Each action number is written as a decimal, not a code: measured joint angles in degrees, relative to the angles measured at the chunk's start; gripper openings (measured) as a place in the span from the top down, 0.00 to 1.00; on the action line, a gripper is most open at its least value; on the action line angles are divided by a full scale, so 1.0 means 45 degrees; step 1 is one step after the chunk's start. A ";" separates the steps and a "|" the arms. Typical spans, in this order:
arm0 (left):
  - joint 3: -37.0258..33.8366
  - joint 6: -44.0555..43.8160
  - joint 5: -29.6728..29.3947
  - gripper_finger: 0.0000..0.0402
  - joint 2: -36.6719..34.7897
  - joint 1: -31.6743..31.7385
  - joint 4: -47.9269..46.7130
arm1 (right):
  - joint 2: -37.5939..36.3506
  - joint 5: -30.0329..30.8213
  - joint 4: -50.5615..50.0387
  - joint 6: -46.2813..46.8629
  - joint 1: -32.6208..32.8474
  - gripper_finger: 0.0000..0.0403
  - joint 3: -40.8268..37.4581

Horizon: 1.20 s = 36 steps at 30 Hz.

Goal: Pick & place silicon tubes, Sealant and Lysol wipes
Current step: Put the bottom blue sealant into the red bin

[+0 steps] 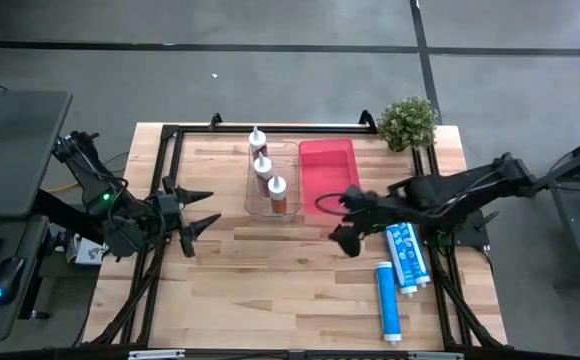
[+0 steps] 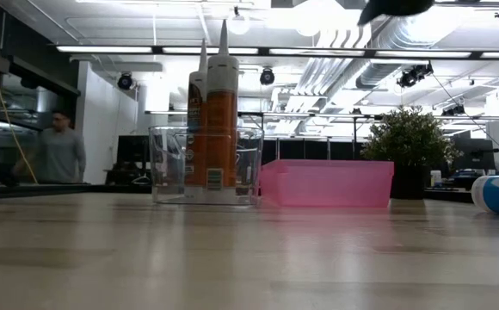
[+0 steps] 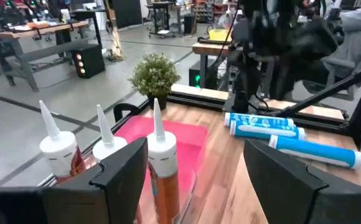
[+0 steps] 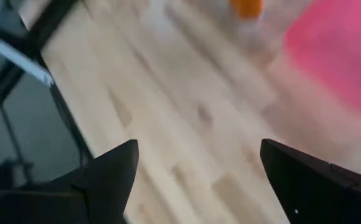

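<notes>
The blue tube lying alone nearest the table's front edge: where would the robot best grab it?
Probably mid-body, from straight above. The lone blue tube lies flat with free wood on both long sides, so the right gripper, nearest with jaws open, could straddle it across its width.

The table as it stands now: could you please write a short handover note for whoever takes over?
Left claw: open, empty, at the table's left edge.
Right claw: open, empty, just in front of the pink bin.
Done: three sealant tubes stand in the clear bin.
Left: three blue tubes lie on the right side; the pink bin looks empty. No wipes in view.
</notes>
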 joint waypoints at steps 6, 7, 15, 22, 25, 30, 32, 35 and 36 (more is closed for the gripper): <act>0.0000 0.0269 0.0791 0.36 -0.0620 -0.0002 -0.0299 | 0.1777 -0.2353 0.0789 0.0698 0.0290 0.23 0.0712; 0.0000 0.0366 0.0962 0.36 -0.0731 0.0002 -0.0286 | 0.2126 -0.2422 0.0828 0.0648 0.0345 0.23 0.1147; 0.0000 0.0682 0.2466 0.36 -0.1677 -0.0002 -0.0285 | 0.5903 -0.2818 -0.2676 0.0050 0.0292 0.24 0.6733; 0.0000 0.0856 0.3741 0.36 -0.2320 -0.0002 -0.0285 | 0.8514 -0.4956 -0.7661 0.2176 0.1283 0.24 0.9883; 0.0000 0.1017 0.4080 0.36 -0.2431 -0.0002 -0.0285 | 0.8748 -0.4553 -0.8213 0.3455 0.2176 0.24 0.9667; 0.0000 0.1318 0.4338 0.36 -0.2503 0.0003 -0.0280 | 0.8743 -0.3990 -0.8187 0.6793 0.3952 0.24 0.8743; 0.0000 0.1374 0.4363 0.36 -0.2490 0.0003 -0.0285 | 0.8728 -0.3973 -0.8068 0.8182 0.4677 0.24 0.8379; 0.0000 0.1548 0.4473 0.36 -0.2500 0.0003 -0.0275 | 0.8728 -0.4010 -0.7653 1.0356 0.5668 0.24 0.7820; 0.0000 0.1564 0.4522 0.36 -0.2500 0.0003 -0.0266 | 0.8728 -0.4000 -0.7532 1.1070 0.5945 0.24 0.7672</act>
